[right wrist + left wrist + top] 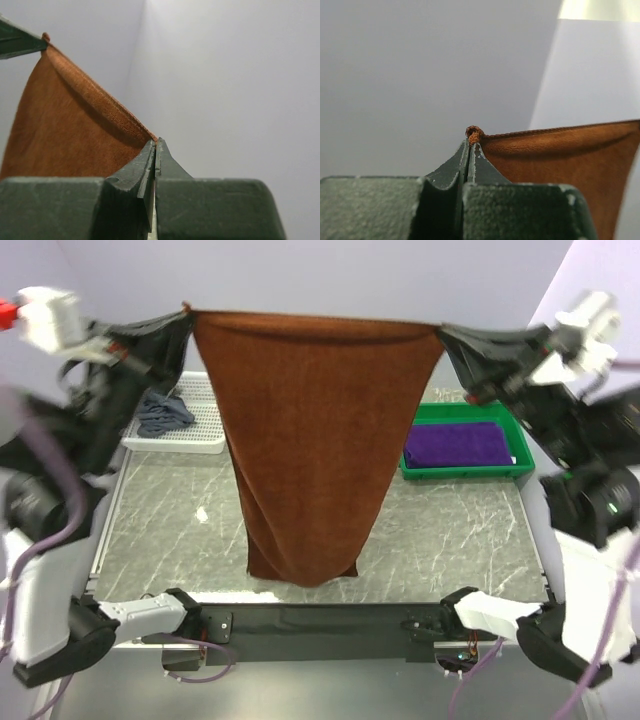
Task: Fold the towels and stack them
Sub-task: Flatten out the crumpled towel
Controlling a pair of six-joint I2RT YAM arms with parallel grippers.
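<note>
Rust-brown towel (310, 440): hung spread above the table (440, 540), lower hem seemingly brushing it. Left gripper (185, 312), right gripper (442, 329): each pinched tight on a top corner. Risk: thin corner bites may slip under tension, dropping the towel crumpled.

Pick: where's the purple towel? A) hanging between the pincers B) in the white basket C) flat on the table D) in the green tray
D: the purple towel lies in the green tray; left pincer and right pincer hold up the brown towel.
</note>
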